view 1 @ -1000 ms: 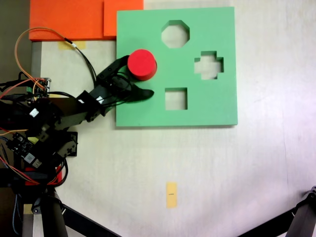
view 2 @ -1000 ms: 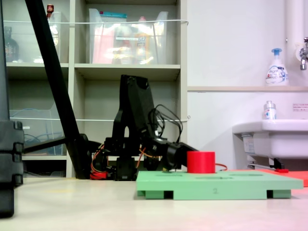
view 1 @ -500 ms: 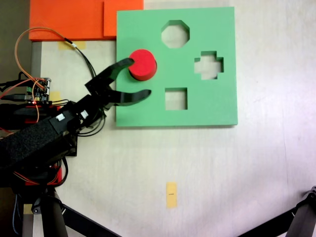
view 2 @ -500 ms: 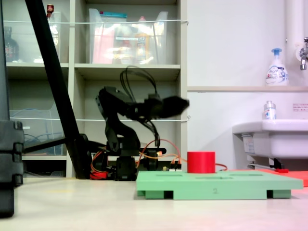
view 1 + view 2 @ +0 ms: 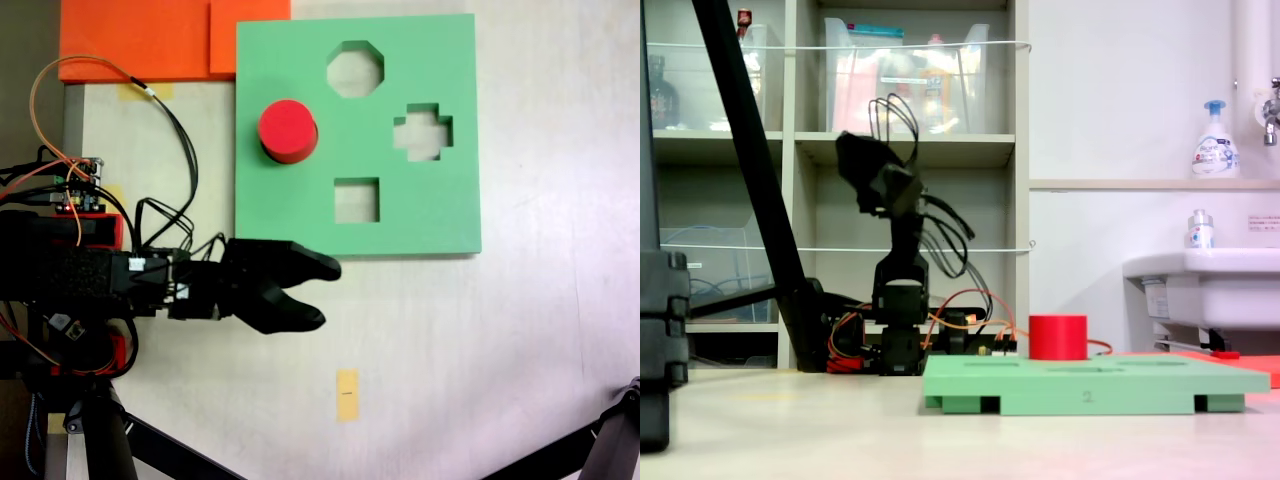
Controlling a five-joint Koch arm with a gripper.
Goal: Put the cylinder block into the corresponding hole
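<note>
While my black gripper point(image 5: 325, 293) hangs open and empty at lower centre, the short red foam cylinder block point(image 5: 288, 130) stands upright on the green foam board point(image 5: 420, 225), well apart toward the upper centre.

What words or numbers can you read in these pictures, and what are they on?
"2": on the front edge of the green foam board.
Soap bottle label: too blurred to read.
Small bottle label: too small to read.
Wall notice: too small to read.
Shelf bins: no readable print.
</note>
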